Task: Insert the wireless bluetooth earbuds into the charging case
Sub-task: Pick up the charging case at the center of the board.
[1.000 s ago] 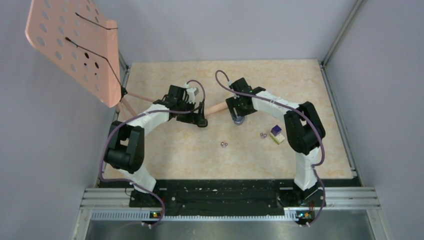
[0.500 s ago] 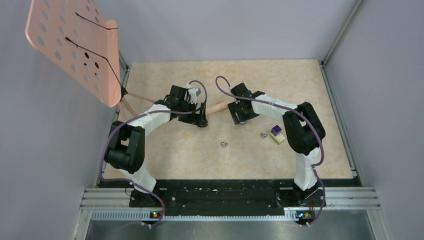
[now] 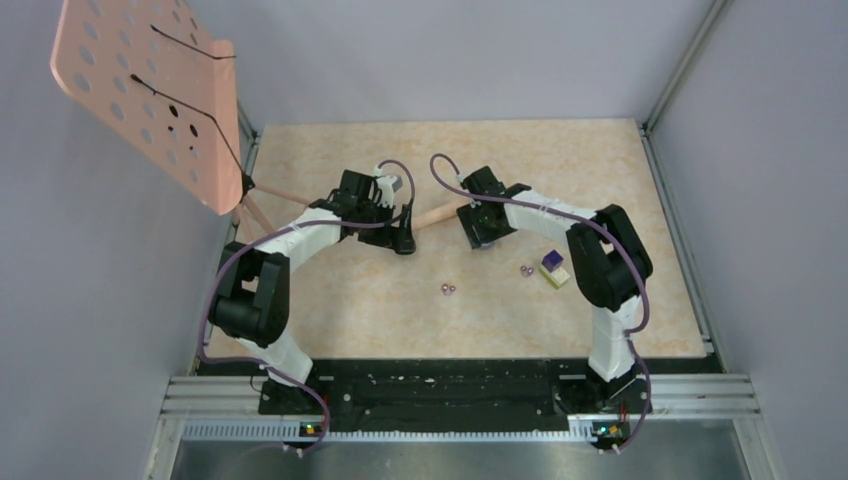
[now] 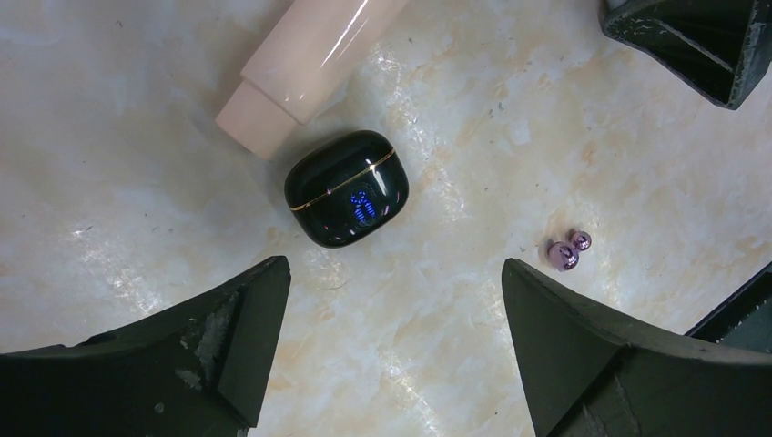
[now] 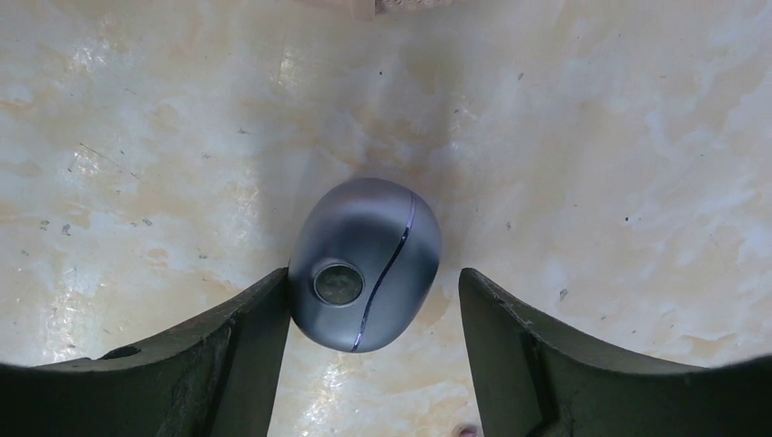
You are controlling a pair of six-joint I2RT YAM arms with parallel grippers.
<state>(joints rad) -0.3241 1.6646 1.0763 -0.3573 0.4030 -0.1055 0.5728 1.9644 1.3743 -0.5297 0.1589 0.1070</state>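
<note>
The right claw (image 5: 373,280) hangs wide open and empty astride the closed grey charging case (image 5: 366,262), one finger against its side. The left claw (image 4: 393,266), open still wider, hovers by a closed black case (image 4: 347,188); purple earbuds (image 4: 569,250) lie loose nearer on the bench (image 3: 560,180).

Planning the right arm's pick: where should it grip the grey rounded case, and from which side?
Probably from straight above, across the rounded flanks of the grey case. It lies flat between the open fingers of the right gripper, its seam running along them, so closing presses both halves together.
</note>
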